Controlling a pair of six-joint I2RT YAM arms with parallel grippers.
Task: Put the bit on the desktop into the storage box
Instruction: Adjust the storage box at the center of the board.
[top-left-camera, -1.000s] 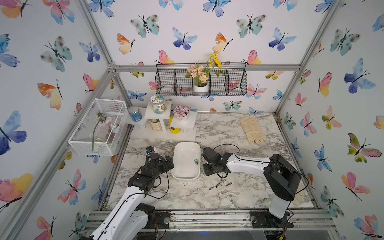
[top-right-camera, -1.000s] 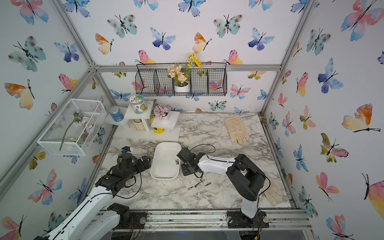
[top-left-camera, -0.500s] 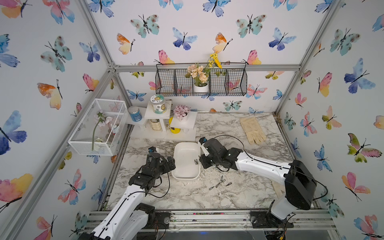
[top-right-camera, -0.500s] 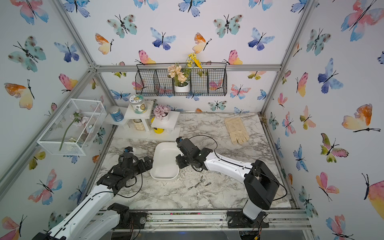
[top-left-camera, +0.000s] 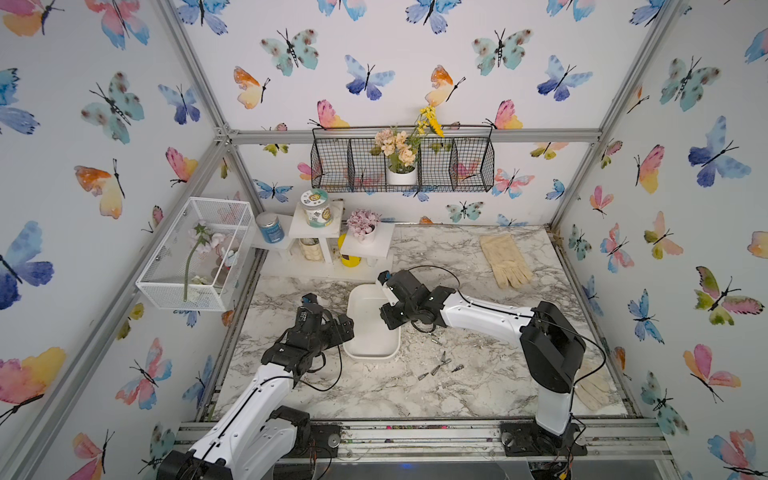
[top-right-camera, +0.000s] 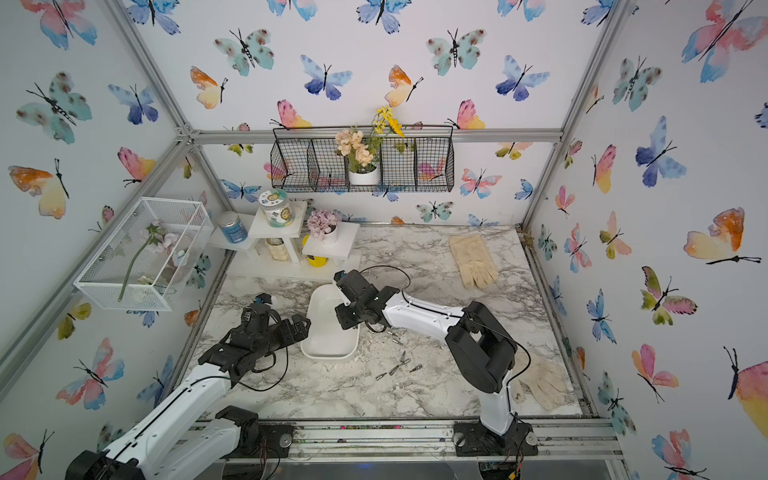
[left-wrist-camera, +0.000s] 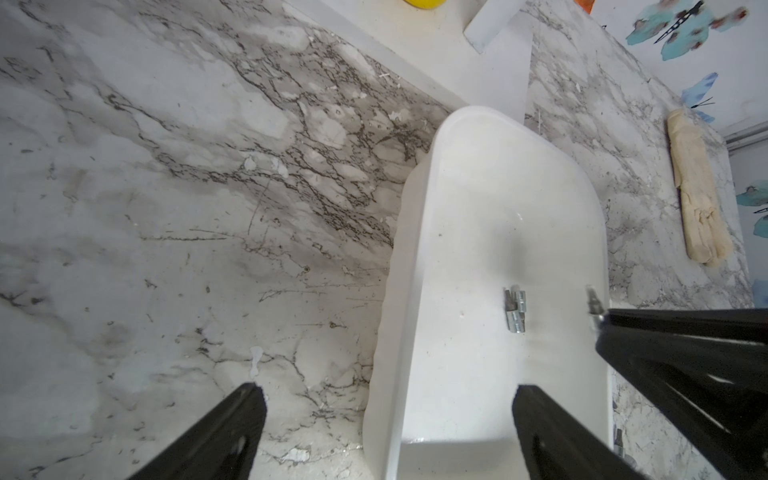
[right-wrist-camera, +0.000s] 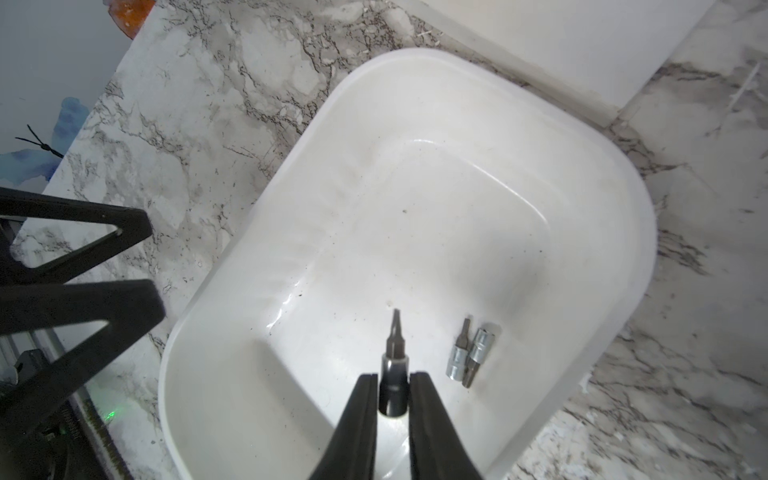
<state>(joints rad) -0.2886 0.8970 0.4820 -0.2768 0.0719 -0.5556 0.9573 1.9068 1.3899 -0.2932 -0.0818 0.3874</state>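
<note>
Marble counter (top-left-camera: 457, 257) lies all around. Your left end effector (top-left-camera: 347, 328) hangs wide open just beside the storage box (top-left-camera: 368, 340). Your right end effector (right-wrist-camera: 394, 377) pinches a bit (right-wrist-camera: 394, 347) over the box floor, tip pointing out ahead. Loose bits (top-left-camera: 440, 365) on the counter lie nearer your right arm (top-left-camera: 486, 311).

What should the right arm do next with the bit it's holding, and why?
Probably open the right gripper and let the bit drop. The bit sits between the fingers above the box floor, well inside the rim, beside two bits already lying there. Loose bits wait on the desktop.
</note>
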